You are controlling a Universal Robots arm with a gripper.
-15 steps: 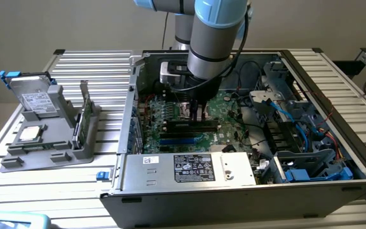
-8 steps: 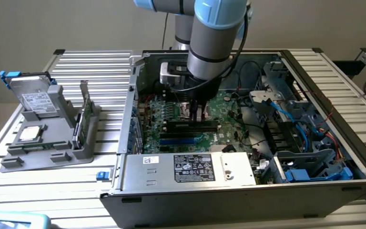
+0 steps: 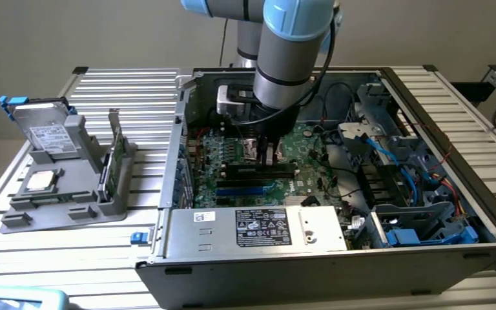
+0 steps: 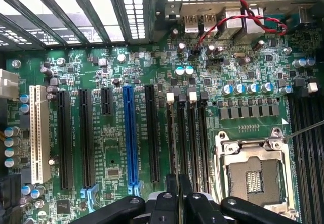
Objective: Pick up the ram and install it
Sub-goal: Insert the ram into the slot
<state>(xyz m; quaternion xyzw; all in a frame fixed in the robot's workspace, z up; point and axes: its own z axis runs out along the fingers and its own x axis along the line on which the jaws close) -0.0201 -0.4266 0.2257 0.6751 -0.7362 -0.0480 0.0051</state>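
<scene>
My gripper point(image 3: 270, 152) hangs straight down inside the open computer case, just above the green motherboard point(image 3: 309, 148). In the wrist view its two black fingers point(image 4: 172, 193) stand almost together, pinched on a thin edge-on strip that I take for the ram point(image 4: 178, 182); most of the ram is hidden between them. The gripper point(image 4: 178, 183) lines up with the group of long black memory slots point(image 4: 187, 133), which carry white clips at their far ends. Whether the ram touches a slot I cannot tell.
A silver processor socket point(image 4: 253, 176) lies beside the memory slots, and black, blue and white expansion slots point(image 4: 129, 133) lie on the other side. The power supply point(image 3: 257, 226) and blue cables point(image 3: 394, 155) crowd the case. A grey holder point(image 3: 59, 187) at the exterior view's left carries a hard drive point(image 3: 46, 132) and a green card point(image 3: 117, 152).
</scene>
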